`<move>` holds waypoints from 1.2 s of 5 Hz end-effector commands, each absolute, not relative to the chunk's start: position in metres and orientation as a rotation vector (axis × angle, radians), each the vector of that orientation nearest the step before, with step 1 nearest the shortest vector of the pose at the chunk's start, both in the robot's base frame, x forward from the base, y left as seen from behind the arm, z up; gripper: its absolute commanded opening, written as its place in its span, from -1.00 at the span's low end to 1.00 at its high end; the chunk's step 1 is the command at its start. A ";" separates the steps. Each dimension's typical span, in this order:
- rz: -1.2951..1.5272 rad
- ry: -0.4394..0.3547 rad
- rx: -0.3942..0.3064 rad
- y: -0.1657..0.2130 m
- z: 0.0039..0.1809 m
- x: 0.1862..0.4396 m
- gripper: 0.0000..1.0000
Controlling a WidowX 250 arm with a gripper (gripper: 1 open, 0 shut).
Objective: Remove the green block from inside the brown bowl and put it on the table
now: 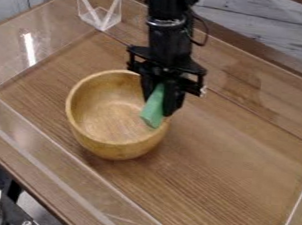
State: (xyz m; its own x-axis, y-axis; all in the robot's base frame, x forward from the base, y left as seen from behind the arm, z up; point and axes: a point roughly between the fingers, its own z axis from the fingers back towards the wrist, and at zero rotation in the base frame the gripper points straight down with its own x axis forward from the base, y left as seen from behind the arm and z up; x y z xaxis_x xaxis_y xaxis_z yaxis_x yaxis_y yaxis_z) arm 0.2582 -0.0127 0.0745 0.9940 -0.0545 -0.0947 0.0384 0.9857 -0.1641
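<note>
My jaws clamp the green block (155,107), long axis near vertical, hanging over the brown bowl (114,114)'s right rim at frame centre; bare worktop (237,158) lies right.

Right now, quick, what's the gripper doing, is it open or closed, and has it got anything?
Gripper: closed on the green block, holding it at the right rim of the brown bowl.

I count one green block (156,107), one brown bowl (112,129), one table (230,162), one gripper (167,89), and one clear angled stand (97,9) behind.
</note>
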 end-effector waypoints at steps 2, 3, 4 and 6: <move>-0.106 -0.025 -0.181 -0.027 0.091 0.272 -1.00; -0.119 -0.036 -0.188 -0.029 0.087 0.273 -1.00; -0.129 -0.047 -0.195 -0.030 0.083 0.274 -1.00; -0.146 -0.060 -0.207 -0.029 0.074 0.275 -1.00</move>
State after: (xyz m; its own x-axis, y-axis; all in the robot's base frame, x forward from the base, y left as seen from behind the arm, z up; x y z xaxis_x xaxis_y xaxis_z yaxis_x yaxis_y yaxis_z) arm 0.2699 -0.0291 0.0657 0.9910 -0.1296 0.0349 0.1340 0.9693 -0.2064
